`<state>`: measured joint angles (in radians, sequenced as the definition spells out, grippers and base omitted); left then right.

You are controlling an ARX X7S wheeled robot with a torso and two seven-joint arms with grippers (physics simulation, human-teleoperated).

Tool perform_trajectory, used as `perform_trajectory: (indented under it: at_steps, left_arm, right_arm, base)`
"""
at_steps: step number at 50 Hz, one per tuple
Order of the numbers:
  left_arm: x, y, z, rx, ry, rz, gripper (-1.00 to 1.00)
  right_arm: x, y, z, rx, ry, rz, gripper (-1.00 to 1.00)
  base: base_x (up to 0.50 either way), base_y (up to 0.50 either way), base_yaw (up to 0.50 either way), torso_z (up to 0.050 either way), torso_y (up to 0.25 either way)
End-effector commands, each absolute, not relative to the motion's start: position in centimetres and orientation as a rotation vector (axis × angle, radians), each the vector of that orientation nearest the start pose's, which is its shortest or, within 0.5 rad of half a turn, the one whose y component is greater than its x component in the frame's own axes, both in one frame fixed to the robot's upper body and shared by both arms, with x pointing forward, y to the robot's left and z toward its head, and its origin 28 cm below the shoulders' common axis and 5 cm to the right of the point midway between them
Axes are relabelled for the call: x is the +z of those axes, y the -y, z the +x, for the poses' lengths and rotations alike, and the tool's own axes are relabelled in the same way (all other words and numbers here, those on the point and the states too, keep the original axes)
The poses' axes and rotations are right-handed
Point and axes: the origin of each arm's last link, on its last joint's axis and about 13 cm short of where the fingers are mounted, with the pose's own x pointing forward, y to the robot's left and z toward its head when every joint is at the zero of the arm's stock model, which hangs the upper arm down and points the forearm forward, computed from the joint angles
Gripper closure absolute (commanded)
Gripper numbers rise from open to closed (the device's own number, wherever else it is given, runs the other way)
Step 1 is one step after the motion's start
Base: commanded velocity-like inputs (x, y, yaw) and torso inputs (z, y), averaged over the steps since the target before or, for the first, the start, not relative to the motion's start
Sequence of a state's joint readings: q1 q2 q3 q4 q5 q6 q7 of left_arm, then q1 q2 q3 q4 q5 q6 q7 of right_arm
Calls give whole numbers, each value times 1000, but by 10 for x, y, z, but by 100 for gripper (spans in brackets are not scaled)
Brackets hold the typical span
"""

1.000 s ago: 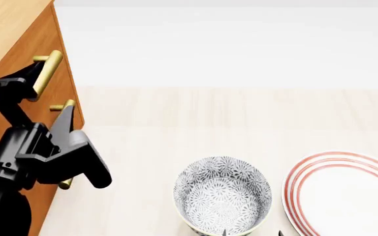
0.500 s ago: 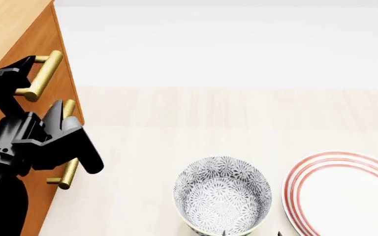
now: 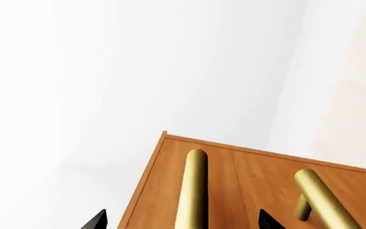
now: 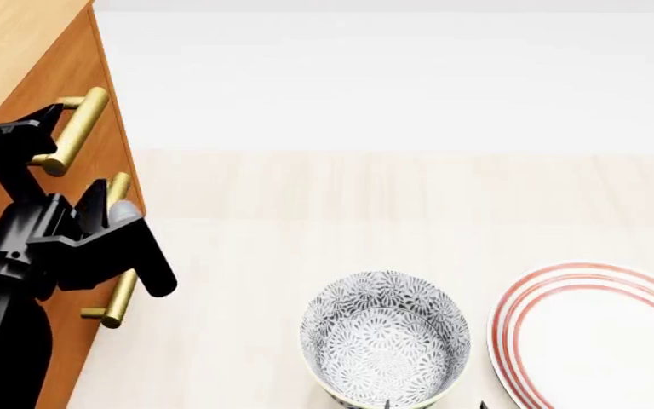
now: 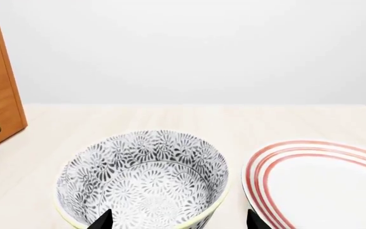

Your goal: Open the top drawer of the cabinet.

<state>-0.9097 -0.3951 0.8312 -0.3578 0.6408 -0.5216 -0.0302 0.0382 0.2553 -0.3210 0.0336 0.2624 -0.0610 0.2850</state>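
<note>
Up at the far left of the head view stands the cabinet (image 4: 71, 81), a tall box of smooth orange-brown wood with a paler, fine-grained top. Its top drawer (image 4: 34, 109) sits flush with the front and carries a round brass bar handle (image 4: 76, 129) on short posts; a second, like handle (image 4: 113, 194) shows just below. The black, angular left hand (image 4: 34, 149) is at that top handle with its fingers spread apart, one tip (image 4: 9, 135) behind the bar, the bar lying between the fingers (contact cannot be made out). From the left wrist, two dark fingertips (image 3: 95, 220) flank the glossy cylindrical handle (image 3: 193, 191).

On the pale wood-grain surface (image 4: 304, 196) rests a deep round bowl (image 4: 385, 341) patterned in grey-and-white florets, just beside a flat white plate (image 4: 595, 336) ringed with red stripes. The right hand (image 5: 177, 223) hovers over the bowl's near rim, fingers wide apart and holding nothing.
</note>
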Motion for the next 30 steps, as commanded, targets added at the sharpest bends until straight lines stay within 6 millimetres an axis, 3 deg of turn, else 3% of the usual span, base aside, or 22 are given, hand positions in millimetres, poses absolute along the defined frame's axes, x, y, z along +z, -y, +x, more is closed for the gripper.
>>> perform_trajectory:
  at_steps: [1,19,20,30]
  left_arm:
    - [163,-249,372,74,69,1417,-100]
    - [161,-252,374,108,67,1421,-100]
    - [161,-252,374,108,67,1423,100]
    - [157,-254,374,98,50,1445,100]
  right_arm:
    - [11,96,211,17,-9,7,-100]
    - [11,96,211,18,-18,12,-100]
    - [11,96,211,18,-18,12,-100]
    - [9,96,211,20,-23,12,-100]
  base:
    - [0,0,0,0,0]
    - [0,0,0,0,0]
    - [0,0,0,0,0]
    - [0,0,0,0,0]
